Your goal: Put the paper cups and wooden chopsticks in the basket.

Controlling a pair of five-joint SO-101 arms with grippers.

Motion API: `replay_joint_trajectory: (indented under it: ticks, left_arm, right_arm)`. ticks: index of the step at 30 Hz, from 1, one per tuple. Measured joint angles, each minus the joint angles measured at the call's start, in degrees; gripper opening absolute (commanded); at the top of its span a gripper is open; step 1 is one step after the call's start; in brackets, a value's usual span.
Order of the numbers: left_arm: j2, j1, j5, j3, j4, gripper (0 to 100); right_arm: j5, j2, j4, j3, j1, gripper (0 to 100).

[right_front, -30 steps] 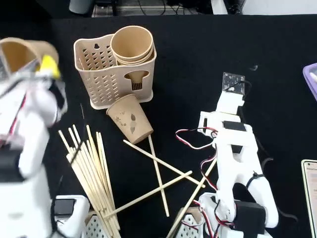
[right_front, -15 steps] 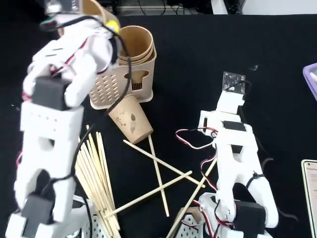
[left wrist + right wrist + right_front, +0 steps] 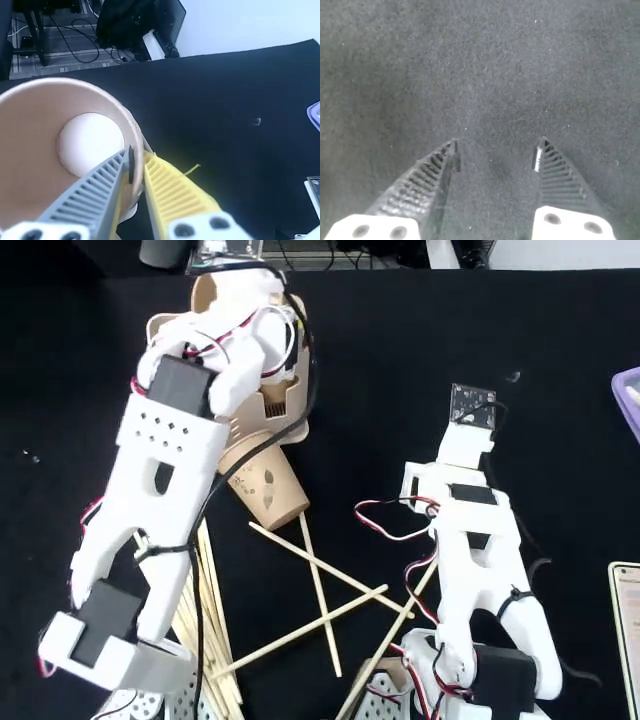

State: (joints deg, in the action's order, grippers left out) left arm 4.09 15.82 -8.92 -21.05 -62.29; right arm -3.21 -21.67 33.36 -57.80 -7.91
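From above, the left arm (image 3: 160, 470) lies stretched across the bench (image 3: 420, 330) with its far end over the basket (image 3: 275, 405), covering most of it. A cup (image 3: 207, 288) pokes out at the arm's tip, above the basket's back rim. A second cup (image 3: 265, 485) lies on its side just beside the basket's foot. Loose chopsticks (image 3: 320, 590) cross one another in front of it, and a bundle (image 3: 212, 630) of them runs under the arm. The right arm (image 3: 470, 550) stands folded well apart, with a purple thing (image 3: 628, 400) at the bench's edge. At the left wrist, the left pincer (image 3: 137, 157) pinches the cup's wall at the rim, grey finger inside and yellow outside. That looks the right hold to me, since such a cup is light and thin and would dent under a hard squeeze. At the right wrist, the right pincer (image 3: 495, 152) hangs spread over bare black cloth, holding nothing. The chopsticks look stiff, slim and light, and they lie flat. I'd take one near its middle, though the crossed ones will likely drag their neighbours, and the fallen cup crowds the basket's front.
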Motion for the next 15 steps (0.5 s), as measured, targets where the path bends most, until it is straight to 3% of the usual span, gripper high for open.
replay_joint_trajectory:
  ticks: [5,15]
  left_arm:
    - [-0.79,-0.09,2.55,-0.62,0.26,20]
    - [-0.88,-0.18,3.60,-3.25,0.26,20]
  right_arm:
    - [0.00,0.00,0.00,0.00,0.00,24.0]
    - [0.00,0.00,0.00,0.00,0.00,24.0]
